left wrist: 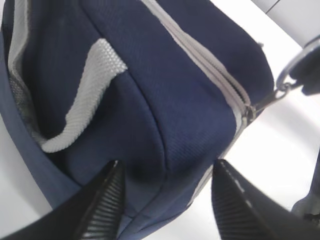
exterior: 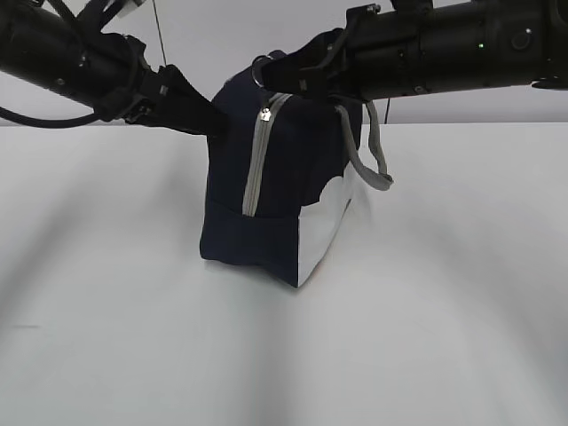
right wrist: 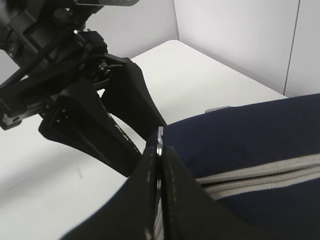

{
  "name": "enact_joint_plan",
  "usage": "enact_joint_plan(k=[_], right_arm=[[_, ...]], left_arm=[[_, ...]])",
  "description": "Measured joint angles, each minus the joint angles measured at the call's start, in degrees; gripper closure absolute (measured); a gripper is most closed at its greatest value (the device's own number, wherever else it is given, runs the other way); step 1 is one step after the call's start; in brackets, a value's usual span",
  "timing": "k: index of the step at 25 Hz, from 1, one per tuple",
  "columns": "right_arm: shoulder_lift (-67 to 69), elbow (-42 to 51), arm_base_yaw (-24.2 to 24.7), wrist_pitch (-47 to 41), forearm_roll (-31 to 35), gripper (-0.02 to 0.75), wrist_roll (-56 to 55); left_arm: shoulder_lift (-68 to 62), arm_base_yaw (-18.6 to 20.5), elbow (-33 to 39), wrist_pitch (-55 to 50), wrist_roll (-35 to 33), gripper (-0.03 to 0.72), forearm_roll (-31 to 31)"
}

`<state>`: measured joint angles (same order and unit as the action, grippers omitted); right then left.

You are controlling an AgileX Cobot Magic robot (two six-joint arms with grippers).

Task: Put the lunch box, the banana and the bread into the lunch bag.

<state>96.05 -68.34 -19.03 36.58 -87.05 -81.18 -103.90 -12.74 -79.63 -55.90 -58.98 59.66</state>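
The navy lunch bag (exterior: 275,191) stands upright on the white counter (exterior: 426,319), its grey zipper (exterior: 257,160) drawn closed along the top and down the near end. The left claw (left wrist: 167,200) straddles one upper corner of the bag — fingers (left wrist: 102,202) spread apart with fabric between them, near a grey strap handle (left wrist: 82,107). The right claw (right wrist: 159,195) is pinched together on the metal ring pull (right wrist: 160,142) of the zipper.

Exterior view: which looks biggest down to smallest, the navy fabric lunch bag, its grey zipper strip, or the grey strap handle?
1. Navy fabric lunch bag
2. Grey zipper strip and grey strap handle: too alike to rank.
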Motion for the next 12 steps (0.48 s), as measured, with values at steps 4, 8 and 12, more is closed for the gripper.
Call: enact_joint_plan(k=[4, 8, 12], right_arm=[[0.0, 0.0, 0.0, 0.28, 0.0, 0.732, -0.21], [0.0, 0.0, 0.0, 0.41, 0.23, 0.732, -0.21], [0.0, 0.0, 0.0, 0.41, 0.32, 0.732, -0.32]], left_arm=[[0.0, 0.0, 0.0, 0.6, -0.43, 0.315, 0.4], [-0.09, 0.0, 0.0, 0.73, -0.56, 0.321, 0.62], [-1.43, 0.0, 0.0, 0.73, -0.74, 0.337, 1.47]])
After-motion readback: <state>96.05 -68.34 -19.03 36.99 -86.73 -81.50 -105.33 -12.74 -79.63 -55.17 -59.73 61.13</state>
